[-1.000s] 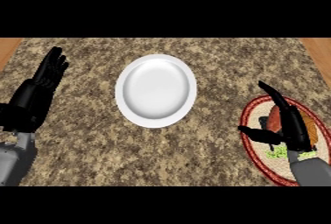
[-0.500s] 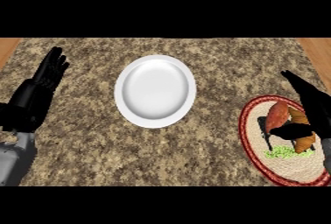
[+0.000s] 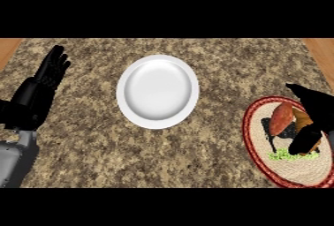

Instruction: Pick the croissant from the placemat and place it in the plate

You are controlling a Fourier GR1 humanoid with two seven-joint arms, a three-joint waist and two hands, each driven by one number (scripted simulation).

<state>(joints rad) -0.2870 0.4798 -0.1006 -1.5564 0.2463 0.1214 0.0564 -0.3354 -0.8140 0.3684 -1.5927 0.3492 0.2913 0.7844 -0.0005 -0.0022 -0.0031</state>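
The right robot hand is open over the croissant, not yet gripping it; its long axis runs roughly upright on the placemat.

A speckled brown-and-tan stone worktop fills nearly everything in sight. Bare orange-brown wood shows only at the two far corners, beyond the stone's edge. The light falls even and soft.

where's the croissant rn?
In the head view, the brown croissant lies at the right on the round woven placemat with a red rim, right of the white plate, with the right hand over it.
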